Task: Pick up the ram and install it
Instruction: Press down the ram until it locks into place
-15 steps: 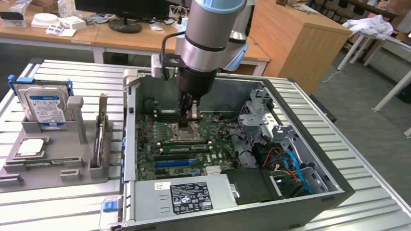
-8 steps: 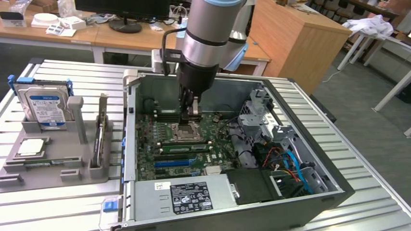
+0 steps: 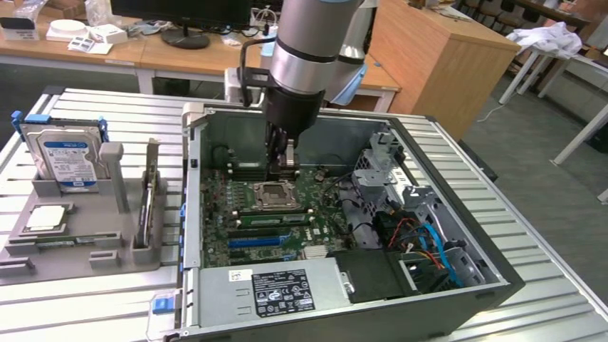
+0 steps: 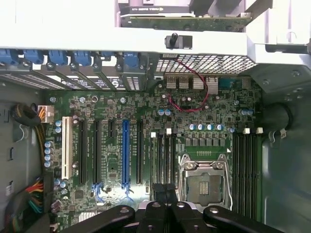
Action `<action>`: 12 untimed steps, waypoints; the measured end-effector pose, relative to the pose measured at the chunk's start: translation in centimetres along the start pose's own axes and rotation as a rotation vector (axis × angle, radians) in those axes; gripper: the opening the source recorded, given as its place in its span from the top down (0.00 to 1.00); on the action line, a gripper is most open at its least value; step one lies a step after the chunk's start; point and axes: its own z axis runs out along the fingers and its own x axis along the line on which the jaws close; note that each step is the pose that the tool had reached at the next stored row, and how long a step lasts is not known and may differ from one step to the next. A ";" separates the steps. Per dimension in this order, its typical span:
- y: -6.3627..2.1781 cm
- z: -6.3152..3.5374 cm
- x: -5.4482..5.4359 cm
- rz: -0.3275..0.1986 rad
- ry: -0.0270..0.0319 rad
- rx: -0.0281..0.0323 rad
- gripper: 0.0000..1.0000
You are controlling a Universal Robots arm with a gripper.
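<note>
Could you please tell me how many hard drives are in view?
1: the hard drive stands upright in the grey rack beside the computer case; others may be hidden.

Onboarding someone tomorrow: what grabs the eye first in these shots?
The big silver arm reaching down into the open computer case, its gripper shut just above the motherboard beside the empty CPU socket. Next, the hard drive with the blue-white label, standing upright in a grey holder at the exterior view's left. In the wrist view, the blue slot stands out among the black ones.
</note>
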 end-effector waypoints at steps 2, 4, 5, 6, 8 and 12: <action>0.00 -0.15 0.0 0.000 0.0000 0.0001 0.89; 0.01 -0.30 0.0 0.000 -0.0001 0.0001 0.89; 0.01 -0.38 0.0 0.000 0.0000 0.0000 0.89; 0.01 -0.46 0.0 0.000 0.0000 0.0001 0.89; 0.01 -0.60 0.0 0.000 0.0000 0.0000 0.89; 0.02 -0.85 -0.1 0.001 0.0000 0.0001 0.89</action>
